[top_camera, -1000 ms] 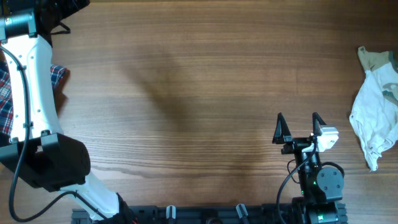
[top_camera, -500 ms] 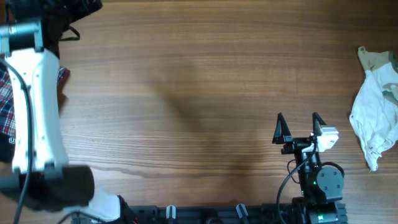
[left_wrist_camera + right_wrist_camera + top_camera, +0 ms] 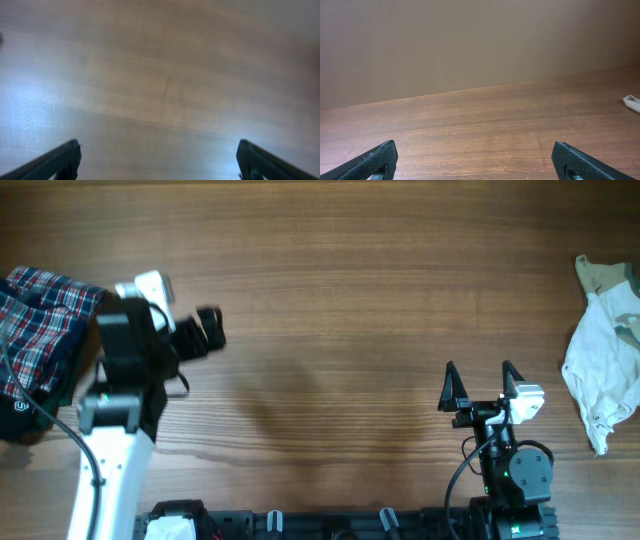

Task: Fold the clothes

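At the far left edge of the table (image 3: 340, 270), the plaid shirt (image 3: 45, 320) lay folded, partly hidden by the left arm, with nothing gripping it. A black garment (image 3: 18, 415) with a small white logo sat just beside it toward the near edge; whether the 2 touched or overlapped could not be told.

The left gripper (image 3: 207, 332) pointed out over bare wood just to the right of the shirt. Its 2 fingers were spread as wide as they go and were empty, and its wrist view showed only blurred tabletop between the tips.

The right gripper (image 3: 480, 377) stood near its base at the front edge, jaws fully apart and holding nothing. Its wrist camera looked across open wood toward the back wall. It looked parked, probably because the shirt lay beyond its easy reach.

The white and beige garment (image 3: 600, 350) was bunched at the far right edge, well apart from both grippers, and seemed no part of this job.

The shirt looked already folded. The open left gripper was drawing back toward its rest place, leaving the shirt where it lay.
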Controlling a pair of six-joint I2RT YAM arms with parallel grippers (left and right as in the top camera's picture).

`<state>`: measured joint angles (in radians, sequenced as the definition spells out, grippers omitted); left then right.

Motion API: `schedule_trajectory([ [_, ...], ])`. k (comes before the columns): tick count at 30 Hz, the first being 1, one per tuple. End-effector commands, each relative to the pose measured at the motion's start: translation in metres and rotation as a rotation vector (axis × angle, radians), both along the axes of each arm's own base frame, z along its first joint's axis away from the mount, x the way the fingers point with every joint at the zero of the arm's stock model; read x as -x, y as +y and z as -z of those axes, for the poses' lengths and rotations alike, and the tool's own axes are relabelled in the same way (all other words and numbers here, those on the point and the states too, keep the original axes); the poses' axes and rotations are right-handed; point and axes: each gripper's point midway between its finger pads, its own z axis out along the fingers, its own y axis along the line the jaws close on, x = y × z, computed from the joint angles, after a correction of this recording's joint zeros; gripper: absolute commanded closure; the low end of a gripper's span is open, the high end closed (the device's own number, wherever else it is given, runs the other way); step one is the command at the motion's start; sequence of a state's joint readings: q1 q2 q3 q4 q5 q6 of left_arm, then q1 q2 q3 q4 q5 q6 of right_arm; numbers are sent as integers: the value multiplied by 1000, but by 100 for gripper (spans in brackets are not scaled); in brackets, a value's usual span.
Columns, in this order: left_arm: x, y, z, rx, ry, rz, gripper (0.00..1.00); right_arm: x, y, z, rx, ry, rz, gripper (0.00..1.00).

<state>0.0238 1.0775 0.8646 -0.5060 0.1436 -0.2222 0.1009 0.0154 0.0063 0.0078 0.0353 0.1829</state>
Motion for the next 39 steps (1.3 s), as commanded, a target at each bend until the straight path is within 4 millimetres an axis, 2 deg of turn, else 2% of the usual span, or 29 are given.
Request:
schedule_trajectory([
  [1,17,-7,37,13,-92,24,0,0,-3,-2,-12,-8,14,0],
  [7,35,-8,56,10,-264,28,0,0,-3,-2,-12,-8,14,0],
  [14,58,-8,79,8,-326,28,0,0,-3,-2,-12,-8,14,0],
  [24,73,-8,100,8,-361,28,0,0,-3,-2,-12,-8,14,0],
  [33,77,-8,76,4,-462,29,0,0,-3,-2,-11,-7,14,0],
  [36,82,-8,80,2,-446,26,0,0,-3,-2,-11,-7,14,0],
  [39,82,-6,73,-4,-478,19,0,0,-3,-2,-11,-7,14,0],
])
